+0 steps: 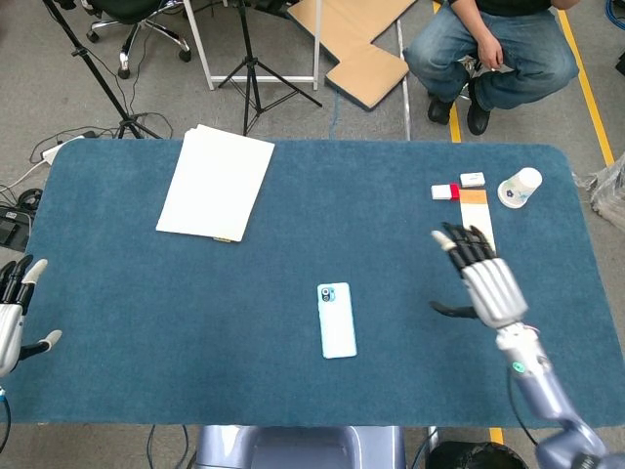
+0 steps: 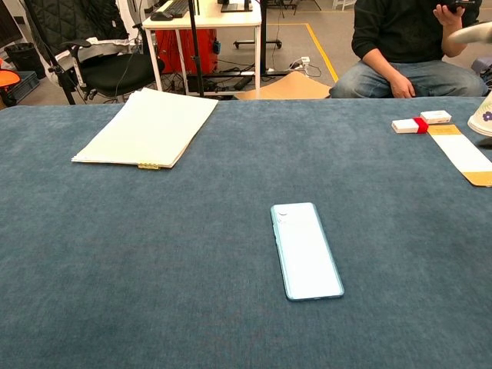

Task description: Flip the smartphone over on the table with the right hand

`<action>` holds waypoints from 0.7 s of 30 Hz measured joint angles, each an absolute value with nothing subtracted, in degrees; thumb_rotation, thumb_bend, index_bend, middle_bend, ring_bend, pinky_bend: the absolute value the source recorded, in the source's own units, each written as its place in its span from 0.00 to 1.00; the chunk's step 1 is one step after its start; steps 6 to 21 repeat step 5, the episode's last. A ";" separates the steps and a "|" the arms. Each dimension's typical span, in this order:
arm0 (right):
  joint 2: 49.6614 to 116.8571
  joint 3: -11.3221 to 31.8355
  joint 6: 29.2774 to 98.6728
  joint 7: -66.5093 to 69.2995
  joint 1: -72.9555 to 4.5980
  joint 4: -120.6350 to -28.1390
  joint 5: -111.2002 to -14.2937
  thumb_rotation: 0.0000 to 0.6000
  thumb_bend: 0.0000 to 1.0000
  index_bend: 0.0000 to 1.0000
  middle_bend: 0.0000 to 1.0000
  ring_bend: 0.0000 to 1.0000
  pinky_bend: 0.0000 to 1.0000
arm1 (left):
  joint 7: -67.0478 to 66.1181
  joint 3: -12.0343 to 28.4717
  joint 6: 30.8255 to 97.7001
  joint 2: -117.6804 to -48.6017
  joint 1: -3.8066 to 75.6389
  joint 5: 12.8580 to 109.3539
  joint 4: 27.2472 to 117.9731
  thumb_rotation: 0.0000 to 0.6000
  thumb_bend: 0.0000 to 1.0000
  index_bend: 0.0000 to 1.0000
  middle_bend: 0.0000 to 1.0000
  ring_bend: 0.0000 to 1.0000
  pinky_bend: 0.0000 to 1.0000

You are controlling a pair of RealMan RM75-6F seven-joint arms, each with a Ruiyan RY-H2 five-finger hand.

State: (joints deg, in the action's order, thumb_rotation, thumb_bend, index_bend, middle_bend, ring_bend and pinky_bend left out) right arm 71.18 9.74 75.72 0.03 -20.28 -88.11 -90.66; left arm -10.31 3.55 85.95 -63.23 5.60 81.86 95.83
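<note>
The light blue smartphone (image 1: 336,319) lies flat on the blue table, back side up with its camera at the far end; the chest view shows the smartphone (image 2: 305,250) at the centre. My right hand (image 1: 482,277) is raised well to the right of it, fingers spread, holding nothing. Only a fingertip of it shows at the chest view's top right edge. My left hand (image 1: 14,316) hovers at the table's left edge, fingers apart and empty.
A stack of white paper (image 1: 216,182) lies at the back left. At the back right sit a white-and-orange strip (image 1: 478,228), small white boxes (image 1: 457,187) and a paper cup (image 1: 520,188). A person (image 1: 491,44) sits behind the table.
</note>
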 measured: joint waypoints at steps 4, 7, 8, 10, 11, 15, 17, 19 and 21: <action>66.25 7.45 80.29 -4.91 -15.13 -91.13 -90.22 1.00 0.00 0.00 0.00 0.00 0.00 | -9.35 3.41 86.36 -62.94 5.30 82.48 95.73 1.00 0.00 0.00 0.00 0.00 0.00; 65.69 7.04 80.82 -5.70 -14.44 -91.39 -90.06 1.00 0.00 0.00 0.00 0.00 0.00 | -9.19 3.38 86.39 -62.89 5.27 82.62 95.74 1.00 0.00 0.00 0.00 0.00 0.00; 65.69 7.04 80.82 -5.70 -14.44 -91.39 -90.06 1.00 0.00 0.00 0.00 0.00 0.00 | -9.19 3.38 86.39 -62.89 5.27 82.62 95.74 1.00 0.00 0.00 0.00 0.00 0.00; 65.69 7.04 80.82 -5.70 -14.44 -91.39 -90.06 1.00 0.00 0.00 0.00 0.00 0.00 | -9.19 3.38 86.39 -62.89 5.27 82.62 95.74 1.00 0.00 0.00 0.00 0.00 0.00; 65.69 7.04 80.82 -5.70 -14.44 -91.39 -90.06 1.00 0.00 0.00 0.00 0.00 0.00 | -9.19 3.38 86.39 -62.89 5.27 82.62 95.74 1.00 0.00 0.00 0.00 0.00 0.00; 65.69 7.04 80.82 -5.70 -14.44 -91.39 -90.06 1.00 0.00 0.00 0.00 0.00 0.00 | -9.19 3.38 86.39 -62.89 5.27 82.62 95.74 1.00 0.00 0.00 0.00 0.00 0.00; 65.69 7.04 80.82 -5.70 -14.44 -91.39 -90.06 1.00 0.00 0.00 0.00 0.00 0.00 | -9.19 3.38 86.39 -62.89 5.27 82.62 95.74 1.00 0.00 0.00 0.00 0.00 0.00; 65.69 7.04 80.82 -5.70 -14.44 -91.39 -90.06 1.00 0.00 0.00 0.00 0.00 0.00 | -9.19 3.38 86.39 -62.89 5.27 82.62 95.74 1.00 0.00 0.00 0.00 0.00 0.00; 65.69 7.04 80.82 -5.70 -14.44 -91.39 -90.06 1.00 0.00 0.00 0.00 0.00 0.00 | -9.19 3.38 86.39 -62.89 5.27 82.62 95.74 1.00 0.00 0.00 0.00 0.00 0.00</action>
